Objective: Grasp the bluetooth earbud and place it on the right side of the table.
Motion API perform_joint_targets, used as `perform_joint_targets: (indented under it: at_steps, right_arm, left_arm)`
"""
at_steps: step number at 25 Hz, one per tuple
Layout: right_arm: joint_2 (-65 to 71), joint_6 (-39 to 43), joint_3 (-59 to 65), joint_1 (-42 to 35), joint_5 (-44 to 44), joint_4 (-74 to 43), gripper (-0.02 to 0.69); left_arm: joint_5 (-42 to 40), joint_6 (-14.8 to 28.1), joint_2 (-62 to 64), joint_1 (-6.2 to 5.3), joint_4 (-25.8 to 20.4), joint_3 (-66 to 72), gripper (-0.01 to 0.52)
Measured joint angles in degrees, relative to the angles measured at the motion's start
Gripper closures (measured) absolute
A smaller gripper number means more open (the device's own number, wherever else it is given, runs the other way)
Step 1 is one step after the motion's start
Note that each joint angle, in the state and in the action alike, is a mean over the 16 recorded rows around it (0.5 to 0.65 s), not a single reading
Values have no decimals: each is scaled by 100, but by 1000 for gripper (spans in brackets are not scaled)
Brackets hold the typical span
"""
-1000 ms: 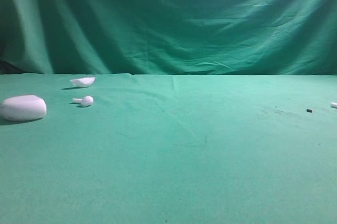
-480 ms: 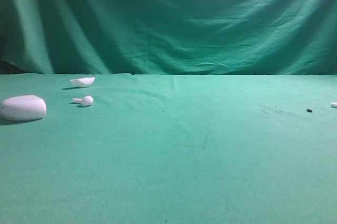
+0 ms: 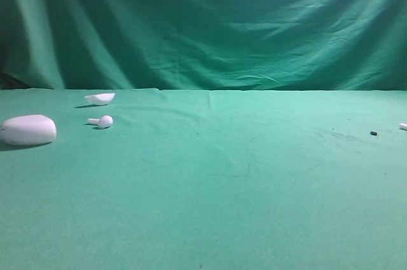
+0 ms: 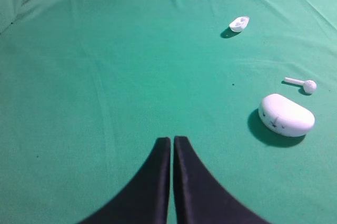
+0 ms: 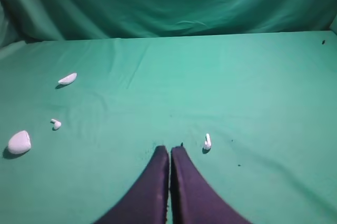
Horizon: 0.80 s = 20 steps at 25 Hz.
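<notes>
Nothing has shifted since the earlier frames | your left gripper (image 4: 172, 140): jaws pressed together, empty, above the table (image 3: 210, 219) | your right gripper (image 5: 169, 150): same, empty | bluetooth earbud (image 3: 102, 121) lies at left between case (image 3: 28, 130) and shell (image 3: 100, 98) | second earbud (image 5: 207, 142) just beside your right fingertips.

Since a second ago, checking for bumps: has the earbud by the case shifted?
No. The bluetooth earbud lies the same way between the case and the shell.
</notes>
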Motion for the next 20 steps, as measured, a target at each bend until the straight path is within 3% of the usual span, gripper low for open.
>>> perform_joint_targets:
  at_steps: [9, 20]
  right_arm:
    - [-74, -254, 847, -137, -1528, -216, 665]
    - [-462, -401, 3342, -685, -4274, -345, 665]
  left_arm:
    - [0, 0, 0, 0, 0, 0, 514]
    - [0, 0, 0, 0, 0, 0, 514]
